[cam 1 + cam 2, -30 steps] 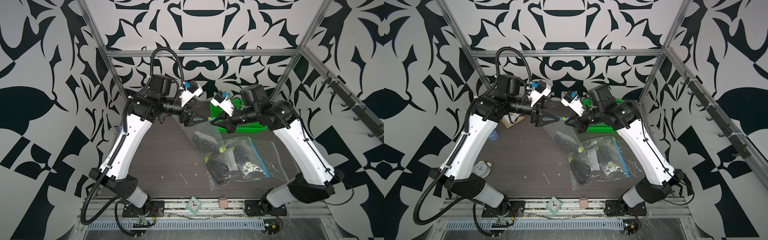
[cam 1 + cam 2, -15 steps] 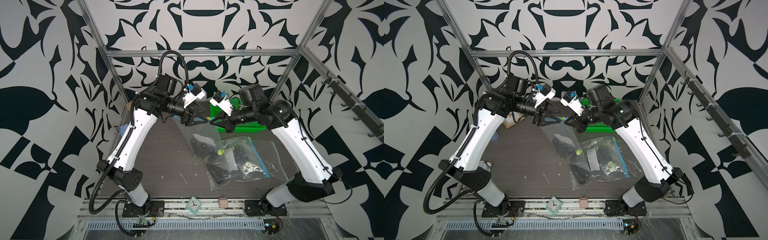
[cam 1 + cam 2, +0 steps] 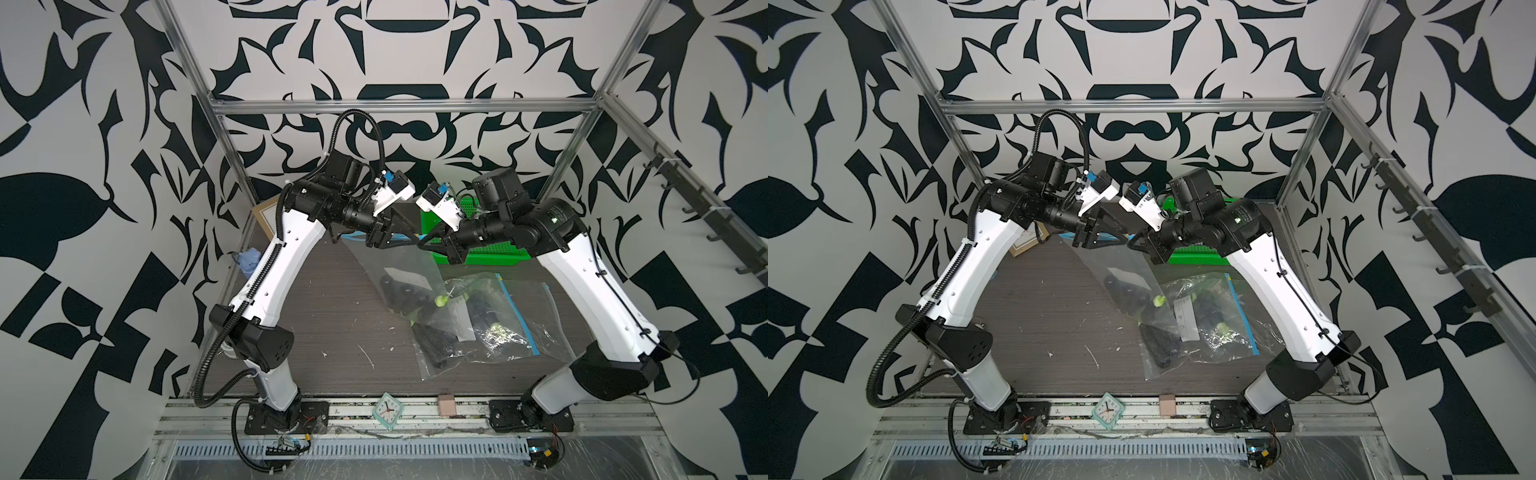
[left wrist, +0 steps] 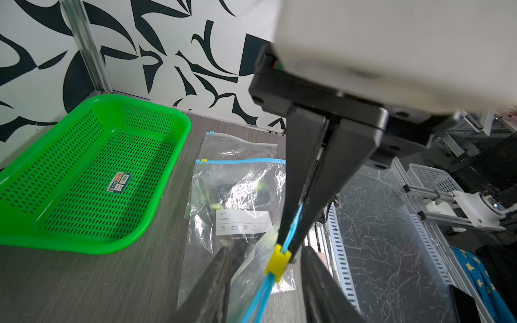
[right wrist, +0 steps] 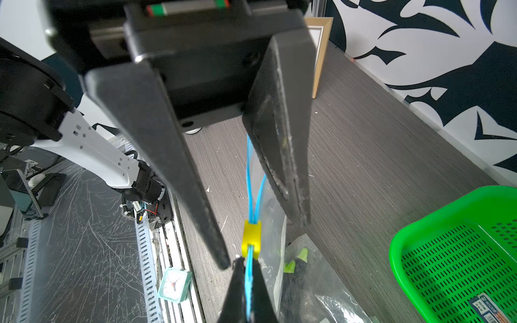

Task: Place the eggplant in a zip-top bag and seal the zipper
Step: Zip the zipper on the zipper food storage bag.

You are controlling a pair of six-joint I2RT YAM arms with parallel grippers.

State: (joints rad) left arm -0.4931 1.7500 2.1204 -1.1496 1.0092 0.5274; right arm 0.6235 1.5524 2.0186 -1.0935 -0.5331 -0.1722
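A clear zip-top bag [image 3: 409, 266] hangs above the table between both arms, with a dark eggplant [image 3: 404, 294] inside it. Its blue zipper strip [image 4: 292, 229] carries a yellow slider [image 4: 277, 261]. My right gripper [image 5: 248, 296] is shut on the end of the strip just past the slider [image 5: 251, 237]. My left gripper [image 4: 268, 288] is open, with one finger on each side of the slider and a gap to each. In both top views the two grippers meet tip to tip, left [image 3: 397, 239] [image 3: 1102, 241] and right [image 3: 424, 246] [image 3: 1133, 246].
Two more clear bags holding dark eggplants [image 3: 494, 322] [image 3: 436, 347] lie on the table under the right arm. A green perforated basket [image 4: 84, 179] stands at the back right. A picture frame [image 3: 266, 216] and a blue cloth [image 3: 248, 259] are at the back left. A small clock [image 3: 387, 410] sits on the front rail.
My left arm has swung in toward the right gripper, and its jaws have narrowed around the slider. The right gripper has kept its hold on the zipper strip.
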